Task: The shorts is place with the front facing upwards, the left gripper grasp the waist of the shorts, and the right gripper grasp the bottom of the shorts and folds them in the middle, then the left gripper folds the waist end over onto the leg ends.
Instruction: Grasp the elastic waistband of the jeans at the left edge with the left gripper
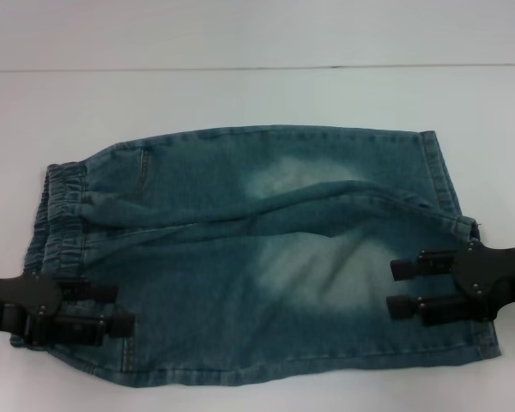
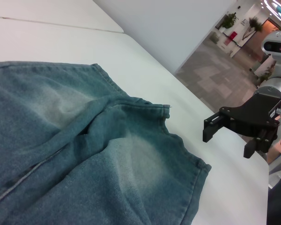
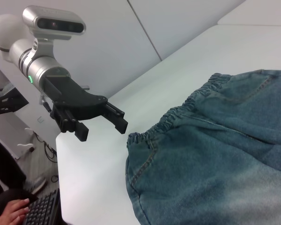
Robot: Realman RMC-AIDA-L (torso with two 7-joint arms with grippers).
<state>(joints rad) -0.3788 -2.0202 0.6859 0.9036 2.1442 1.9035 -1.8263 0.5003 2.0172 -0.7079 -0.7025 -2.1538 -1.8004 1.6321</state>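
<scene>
Blue denim shorts (image 1: 266, 257) lie flat on the white table (image 1: 240, 94), front up. The elastic waist (image 1: 56, 206) is at the left and the leg ends (image 1: 442, 172) at the right. My left gripper (image 1: 124, 307) hangs open over the near corner of the waist, with nothing between its fingers. My right gripper (image 1: 392, 287) hangs open over the near leg end, also holding nothing. The right wrist view shows the left gripper (image 3: 99, 129) raised beside the waistband (image 3: 178, 115). The left wrist view shows the right gripper (image 2: 229, 138) raised just past the leg hem (image 2: 187, 154).
A seam line (image 1: 240, 67) runs across the table behind the shorts. Off the table's left side a keyboard (image 3: 42, 211) and a person's hand (image 3: 11, 208) show. The table's right edge (image 2: 253, 164) lies close behind the right gripper.
</scene>
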